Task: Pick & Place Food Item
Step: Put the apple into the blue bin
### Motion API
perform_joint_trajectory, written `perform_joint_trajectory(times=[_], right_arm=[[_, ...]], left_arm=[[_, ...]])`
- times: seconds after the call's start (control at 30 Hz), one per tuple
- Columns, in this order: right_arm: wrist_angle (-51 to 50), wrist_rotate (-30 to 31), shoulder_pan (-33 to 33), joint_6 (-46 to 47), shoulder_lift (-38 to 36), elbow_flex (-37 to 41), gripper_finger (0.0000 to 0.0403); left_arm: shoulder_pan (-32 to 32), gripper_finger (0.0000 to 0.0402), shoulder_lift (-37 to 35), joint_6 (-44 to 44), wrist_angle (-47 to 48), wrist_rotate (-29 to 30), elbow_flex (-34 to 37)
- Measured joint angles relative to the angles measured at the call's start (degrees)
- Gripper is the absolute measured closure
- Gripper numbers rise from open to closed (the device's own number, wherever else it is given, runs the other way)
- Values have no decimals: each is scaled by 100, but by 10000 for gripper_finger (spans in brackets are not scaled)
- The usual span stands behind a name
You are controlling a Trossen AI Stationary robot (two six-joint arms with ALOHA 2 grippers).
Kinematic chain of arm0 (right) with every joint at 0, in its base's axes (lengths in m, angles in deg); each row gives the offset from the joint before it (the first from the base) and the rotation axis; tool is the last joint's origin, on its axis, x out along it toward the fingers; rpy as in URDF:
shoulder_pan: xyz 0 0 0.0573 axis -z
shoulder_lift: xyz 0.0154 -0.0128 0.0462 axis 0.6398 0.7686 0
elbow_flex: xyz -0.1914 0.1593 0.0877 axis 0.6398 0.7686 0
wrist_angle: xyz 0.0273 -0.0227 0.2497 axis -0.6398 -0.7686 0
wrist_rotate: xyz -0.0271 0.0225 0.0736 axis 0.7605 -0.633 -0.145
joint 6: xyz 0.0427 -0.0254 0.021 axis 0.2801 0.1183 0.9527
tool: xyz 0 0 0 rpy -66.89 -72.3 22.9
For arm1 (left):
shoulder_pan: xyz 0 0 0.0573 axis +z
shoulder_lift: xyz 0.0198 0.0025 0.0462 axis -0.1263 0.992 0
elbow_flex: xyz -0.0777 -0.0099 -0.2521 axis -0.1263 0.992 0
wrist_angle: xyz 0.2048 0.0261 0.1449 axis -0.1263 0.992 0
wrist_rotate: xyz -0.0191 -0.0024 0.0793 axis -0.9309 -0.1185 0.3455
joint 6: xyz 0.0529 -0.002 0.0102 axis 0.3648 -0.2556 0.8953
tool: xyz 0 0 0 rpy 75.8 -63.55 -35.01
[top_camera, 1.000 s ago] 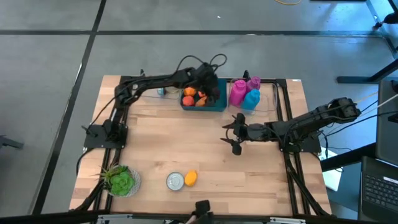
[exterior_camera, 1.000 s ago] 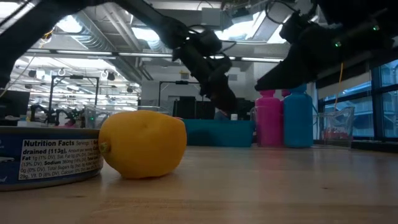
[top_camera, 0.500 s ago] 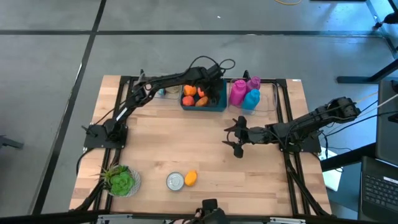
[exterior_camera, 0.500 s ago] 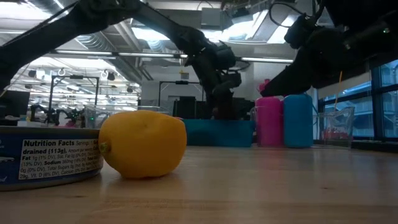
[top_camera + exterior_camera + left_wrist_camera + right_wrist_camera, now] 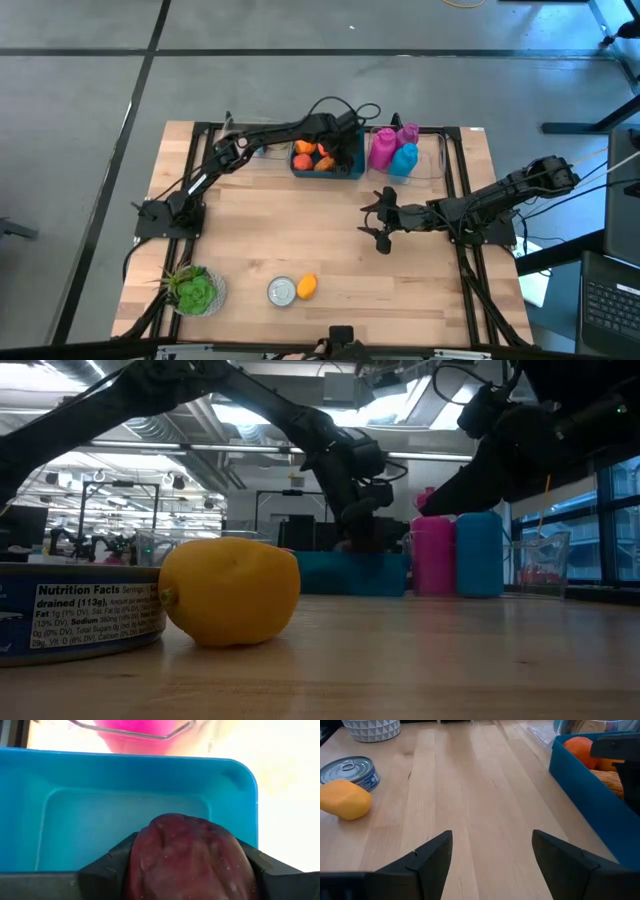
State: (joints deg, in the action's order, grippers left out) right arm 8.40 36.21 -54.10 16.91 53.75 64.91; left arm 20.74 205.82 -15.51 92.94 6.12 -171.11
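Dark-red fruit [image 5: 190, 855] is held in the left gripper [image 5: 347, 150], which has been carried over the blue bin [image 5: 352, 171] at the table's back edge; release appears imminent. The right gripper [image 5: 378, 219] waits mid-table, its fingers spread and empty.

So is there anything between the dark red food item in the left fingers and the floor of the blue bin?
Nothing visible. The left gripper holds the dark red food item over a bare stretch of the blue bin; the orange pieces lie at the bin's other end.
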Motion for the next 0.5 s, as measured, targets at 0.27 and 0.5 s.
perform_joint_trajectory(times=[0.27, 0.5], right_arm=[[-4, 0, 0, 0, 0, 0, 131], [-7, 0, 0, 0, 2, 0, 131]], left_arm=[[-97, 178, 0, 108, -3, 416, 0], [-132, 175, 0, 238, -11, 756, 0]])
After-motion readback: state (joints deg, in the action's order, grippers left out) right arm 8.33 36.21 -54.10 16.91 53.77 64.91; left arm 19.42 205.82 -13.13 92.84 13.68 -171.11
